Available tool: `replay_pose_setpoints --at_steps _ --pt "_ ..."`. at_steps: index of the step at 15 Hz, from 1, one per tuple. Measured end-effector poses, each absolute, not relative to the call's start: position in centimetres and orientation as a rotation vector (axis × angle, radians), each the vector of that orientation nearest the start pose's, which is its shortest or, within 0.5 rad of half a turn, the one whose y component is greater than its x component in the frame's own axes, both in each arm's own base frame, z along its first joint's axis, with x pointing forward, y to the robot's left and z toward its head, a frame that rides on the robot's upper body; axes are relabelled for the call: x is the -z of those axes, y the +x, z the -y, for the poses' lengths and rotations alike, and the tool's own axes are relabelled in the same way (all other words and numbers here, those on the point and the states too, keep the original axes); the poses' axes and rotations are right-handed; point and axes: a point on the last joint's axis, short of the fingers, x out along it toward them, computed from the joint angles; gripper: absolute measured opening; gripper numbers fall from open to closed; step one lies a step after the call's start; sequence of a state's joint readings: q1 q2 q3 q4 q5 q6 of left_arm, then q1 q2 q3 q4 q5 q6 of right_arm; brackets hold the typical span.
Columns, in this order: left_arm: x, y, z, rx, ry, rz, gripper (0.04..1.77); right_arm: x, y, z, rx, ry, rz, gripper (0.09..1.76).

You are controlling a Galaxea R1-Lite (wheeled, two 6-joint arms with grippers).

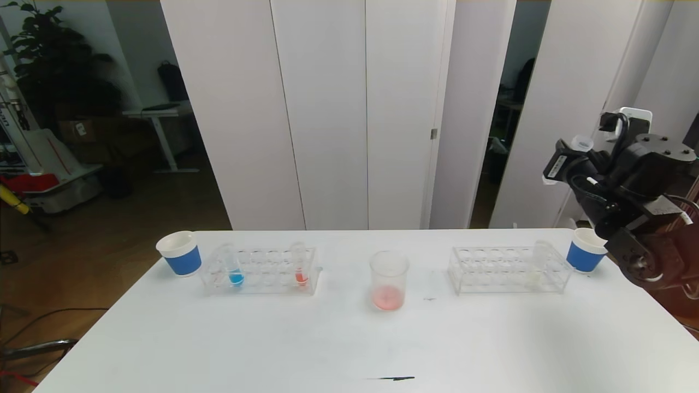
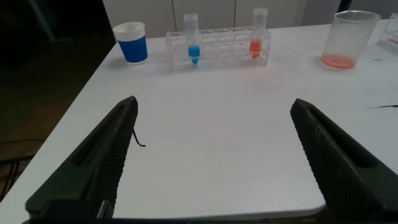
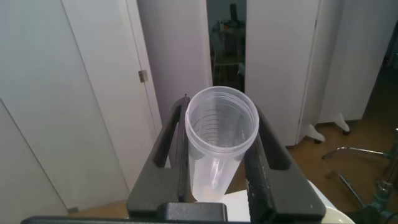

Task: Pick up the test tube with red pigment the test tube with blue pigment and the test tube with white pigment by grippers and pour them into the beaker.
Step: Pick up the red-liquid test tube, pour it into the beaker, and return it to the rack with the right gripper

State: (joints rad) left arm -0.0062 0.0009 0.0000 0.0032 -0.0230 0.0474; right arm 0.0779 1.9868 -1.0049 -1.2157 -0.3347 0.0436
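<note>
Right wrist view: right gripper (image 3: pixel 217 155) clamps an empty tube (image 3: pixel 219 146), long axis across the fingers, mouth up.

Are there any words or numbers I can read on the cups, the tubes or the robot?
No text here can be read.
Tube held in the right claw: thin marks ring its inside wall, no numbers legible.
Right arm: a white label near its wrist, too small to read.
Paper cups: a plain blue band, no words.
Beaker and racks: no print visible.
</note>
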Motion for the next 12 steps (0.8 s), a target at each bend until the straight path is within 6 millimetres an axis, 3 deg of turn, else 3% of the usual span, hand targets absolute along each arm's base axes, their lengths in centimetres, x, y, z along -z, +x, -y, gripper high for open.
replay_pose_setpoints --at_steps 4,12 --pt "-7.5 -2.3 0.0 0.029 0.047 -0.003 1.75 -18.7 38.0 2.9 0.385 0.07 0.284 0.58" --pt "-7.5 -2.3 0.0 0.029 0.047 -0.003 1.75 -14.3 40.4 6.2 0.462 0.038 0.254 0.58"
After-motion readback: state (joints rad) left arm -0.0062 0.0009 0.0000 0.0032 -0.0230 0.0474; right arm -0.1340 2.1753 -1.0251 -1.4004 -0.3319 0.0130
